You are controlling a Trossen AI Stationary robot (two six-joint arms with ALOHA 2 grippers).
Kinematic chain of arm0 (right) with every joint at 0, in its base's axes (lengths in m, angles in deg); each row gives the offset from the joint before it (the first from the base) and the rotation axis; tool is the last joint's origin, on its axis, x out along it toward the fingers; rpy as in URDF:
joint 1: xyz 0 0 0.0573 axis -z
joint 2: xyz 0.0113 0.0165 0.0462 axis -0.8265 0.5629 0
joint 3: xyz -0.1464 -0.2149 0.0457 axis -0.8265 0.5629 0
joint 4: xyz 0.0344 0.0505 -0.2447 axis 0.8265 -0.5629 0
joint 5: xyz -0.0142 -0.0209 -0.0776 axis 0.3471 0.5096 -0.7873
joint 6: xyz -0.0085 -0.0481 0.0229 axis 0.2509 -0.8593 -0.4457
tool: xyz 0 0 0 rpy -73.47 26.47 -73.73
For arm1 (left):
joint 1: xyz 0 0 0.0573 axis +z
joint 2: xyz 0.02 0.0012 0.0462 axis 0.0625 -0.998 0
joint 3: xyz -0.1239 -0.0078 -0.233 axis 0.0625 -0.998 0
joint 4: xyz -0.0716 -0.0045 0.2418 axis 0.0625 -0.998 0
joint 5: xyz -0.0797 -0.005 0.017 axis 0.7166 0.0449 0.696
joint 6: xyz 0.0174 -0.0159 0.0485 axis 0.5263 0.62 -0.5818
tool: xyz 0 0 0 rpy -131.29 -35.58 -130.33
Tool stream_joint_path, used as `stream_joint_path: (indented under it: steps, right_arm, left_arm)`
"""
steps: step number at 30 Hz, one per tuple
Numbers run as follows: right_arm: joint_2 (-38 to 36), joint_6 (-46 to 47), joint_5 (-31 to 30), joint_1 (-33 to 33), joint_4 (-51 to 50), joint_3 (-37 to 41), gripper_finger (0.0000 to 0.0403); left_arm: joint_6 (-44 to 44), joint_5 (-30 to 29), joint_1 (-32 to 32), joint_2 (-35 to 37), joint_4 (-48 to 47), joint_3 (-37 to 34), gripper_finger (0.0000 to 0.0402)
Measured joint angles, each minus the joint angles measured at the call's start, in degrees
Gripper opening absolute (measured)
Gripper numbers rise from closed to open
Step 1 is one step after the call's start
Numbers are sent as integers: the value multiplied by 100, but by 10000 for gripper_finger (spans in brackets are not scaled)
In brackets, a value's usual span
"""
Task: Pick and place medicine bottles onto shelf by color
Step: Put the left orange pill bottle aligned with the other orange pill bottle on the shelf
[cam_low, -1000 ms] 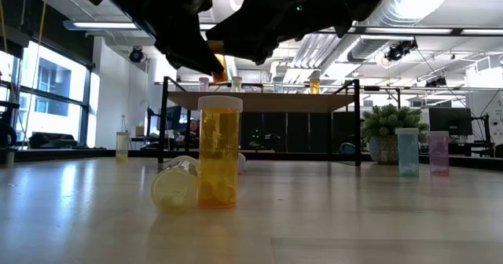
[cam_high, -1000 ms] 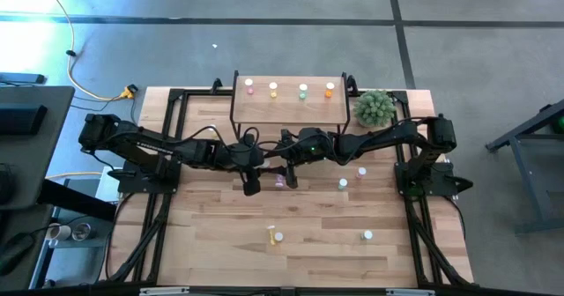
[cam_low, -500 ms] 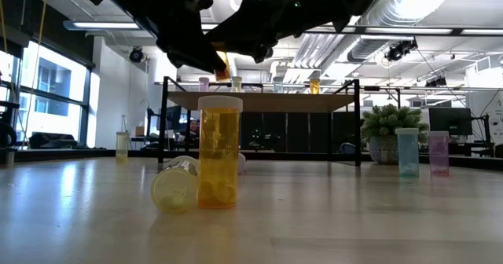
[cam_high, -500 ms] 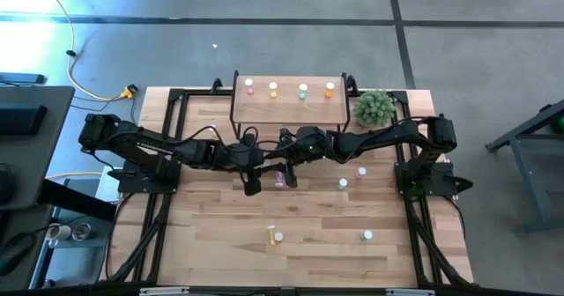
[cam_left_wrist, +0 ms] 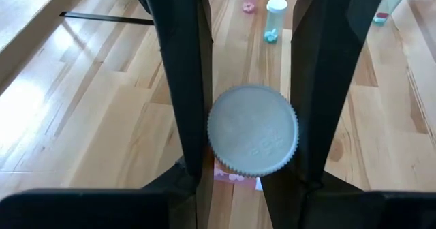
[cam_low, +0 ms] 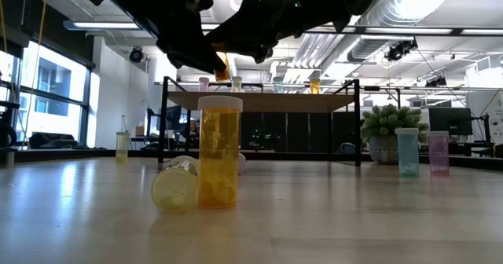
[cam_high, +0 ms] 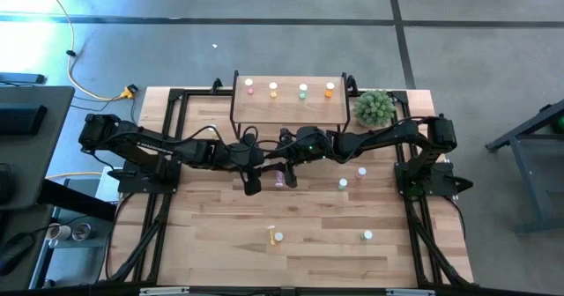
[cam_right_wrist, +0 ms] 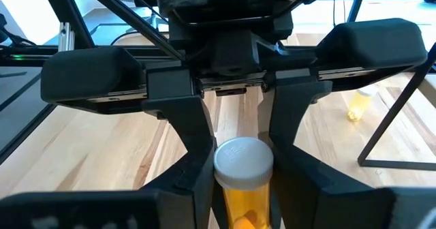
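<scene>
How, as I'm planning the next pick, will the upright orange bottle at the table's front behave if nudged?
The orange bottle is tall on a narrow base, so a push near its white cap would probably tip it. Being round, it would then likely roll. The yellow bottle lying beside it might get shoved too.

From above, the two arms cross over the middle of the table [cam_high: 211, 243], so the left pincer [cam_high: 252, 187] and right pincer [cam_high: 284, 178] blur into one dark mass there. The orange bottle [cam_right_wrist: 244, 188] between the fingers runs off the right wrist picture's edge, and from the left wrist only its white cap shows, its body hidden beneath. At table height both arms are cut off overhead. The bottles on the shelf [cam_high: 286, 111] are mere coloured dots from overhead.
</scene>
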State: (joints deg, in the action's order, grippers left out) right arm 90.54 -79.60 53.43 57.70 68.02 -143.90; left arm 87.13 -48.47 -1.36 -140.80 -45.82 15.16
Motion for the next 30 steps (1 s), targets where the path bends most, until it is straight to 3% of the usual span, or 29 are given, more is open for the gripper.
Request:
stream_joint_path:
  steps: [13, 25, 30]
  right_arm:
    - [0, 167, -42, -9, -33, -2, 114]
    - [0, 278, -278, -15, -132, -1, 114]
    - [-106, 275, -479, 31, -340, 2, 114]
  left_arm:
    - [-2, -45, 0, 0, -3, 0, 125]
    - [0, -78, 2, 0, -58, 0, 205]
    - [-73, -196, 29, 2, -62, 0, 220]
